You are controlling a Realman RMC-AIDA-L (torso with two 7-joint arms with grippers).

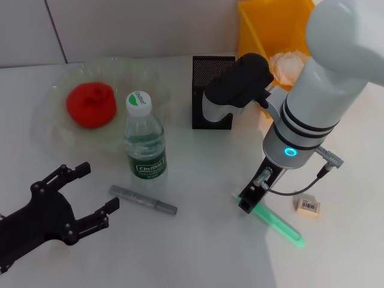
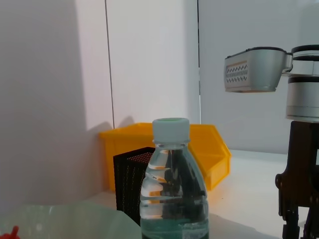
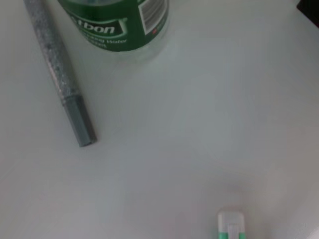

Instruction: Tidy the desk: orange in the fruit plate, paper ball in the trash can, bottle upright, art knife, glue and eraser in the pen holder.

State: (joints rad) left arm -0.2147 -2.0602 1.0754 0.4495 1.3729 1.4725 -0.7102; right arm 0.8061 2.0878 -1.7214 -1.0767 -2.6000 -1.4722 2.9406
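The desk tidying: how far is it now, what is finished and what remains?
Done, by the look: the orange lies in the fruit plate, the paper ball in the trash can, and the bottle stands upright. In hand: the right gripper is down at the art knife on the desk. Left: glue and eraser, both outside the pen holder. The left gripper waits open.

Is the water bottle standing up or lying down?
Standing up. The bottle sits on its base on the desk, white cap on top, beside the fruit plate.
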